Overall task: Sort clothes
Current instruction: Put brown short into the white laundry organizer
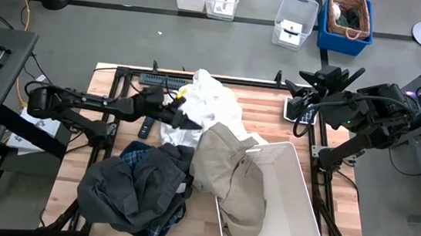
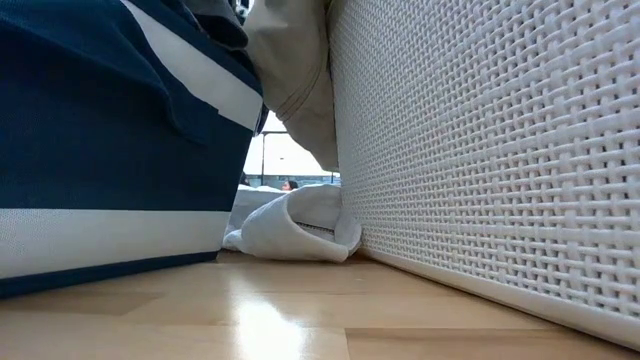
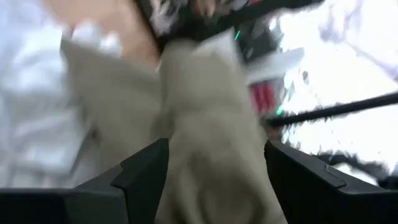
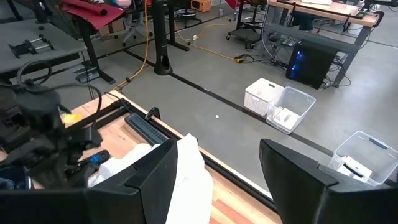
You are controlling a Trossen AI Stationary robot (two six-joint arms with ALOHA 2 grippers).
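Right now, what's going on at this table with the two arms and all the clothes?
The robot is sorting laundry. The left claw reaches over the white piece at the table's middle, open, facing the beige khaki piece, which drapes over the rim of the white bin. The dark grey-black piece lies heaped over the plaid shirt at the front left. The right claw waits open at the table's far right edge, holding nothing.

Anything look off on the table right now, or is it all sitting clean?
One thing: the beige khaki piece is draped over the white plastic bin's rim, half inside, half hanging out onto the white piece. The left gripper, open, sits at that overlap. The right gripper waits, open, by the far edge.
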